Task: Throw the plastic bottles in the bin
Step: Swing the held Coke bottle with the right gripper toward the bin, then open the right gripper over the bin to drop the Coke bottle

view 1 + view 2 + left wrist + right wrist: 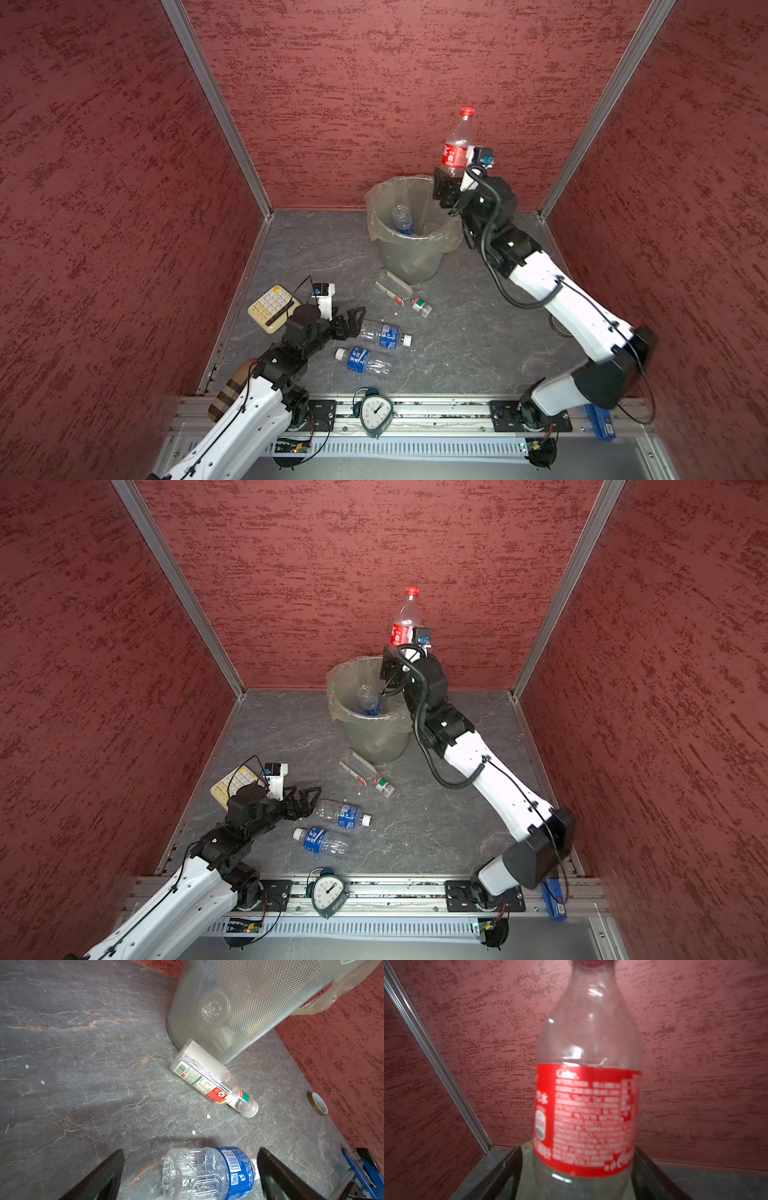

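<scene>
- The right gripper point(449, 176) was up high, over the right edge of the bin point(409, 259), in the upper middle of both top views.
- Its 2 black fingers point(500, 1174) were spread a little wider than the red-label bottle point(457, 145).
- That bottle stood straight up between them, with its red cap on top.
- In the right wrist view, a thin gap showed between 1 finger and the bottle. On the other side I could not tell if they touched. The bottle looked blurry there.
- The left gripper point(356, 322) was low over the floor point(478, 340), in the lower left of both top views.
- Its jaws were spread very wide and held nothing.
- The first blue bottle point(384, 334) lay on its side just beside that gripper. In the left wrist view it lay between the 2 open fingers.
- The second blue bottle point(363, 360) lay on its side just below the first in the frame, with its white cap pointing left.
- The white-label bottle point(401, 291) lay on its side just beside the bottom of the bin.
- 1 bottle in the bin point(402, 220) had a blue label.
</scene>
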`<state>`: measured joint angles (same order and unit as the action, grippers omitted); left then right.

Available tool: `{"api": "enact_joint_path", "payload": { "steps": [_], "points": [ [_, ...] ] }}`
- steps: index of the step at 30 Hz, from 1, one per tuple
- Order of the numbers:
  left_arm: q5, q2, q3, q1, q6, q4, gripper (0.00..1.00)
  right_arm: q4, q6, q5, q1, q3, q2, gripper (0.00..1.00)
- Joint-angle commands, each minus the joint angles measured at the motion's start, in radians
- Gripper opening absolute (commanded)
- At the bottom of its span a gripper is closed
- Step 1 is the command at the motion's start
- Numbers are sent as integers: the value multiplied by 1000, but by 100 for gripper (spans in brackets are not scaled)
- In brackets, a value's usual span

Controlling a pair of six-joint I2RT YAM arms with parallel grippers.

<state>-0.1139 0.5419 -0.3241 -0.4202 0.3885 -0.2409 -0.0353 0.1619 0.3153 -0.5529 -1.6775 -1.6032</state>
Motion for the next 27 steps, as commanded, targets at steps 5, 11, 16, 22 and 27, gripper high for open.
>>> {"api": "enact_joint_path", "payload": {
  "steps": [5,11,16,22,27],
  "points": [
    [-26,-56,27,39,6,-21,99,-52,69,-142,42,-27,-7,99],
    [-34,-35,23,41,6,-9,99,-51,49,-133,41,103,144,99],
    [-35,-34,23,41,6,-7,99,-60,29,-108,41,185,256,99],
    [-28,-34,14,42,4,-18,99,-55,37,-100,42,291,337,99],
    [-12,-36,-8,40,2,-53,99,-36,50,-81,42,403,409,99]
  ]
}}
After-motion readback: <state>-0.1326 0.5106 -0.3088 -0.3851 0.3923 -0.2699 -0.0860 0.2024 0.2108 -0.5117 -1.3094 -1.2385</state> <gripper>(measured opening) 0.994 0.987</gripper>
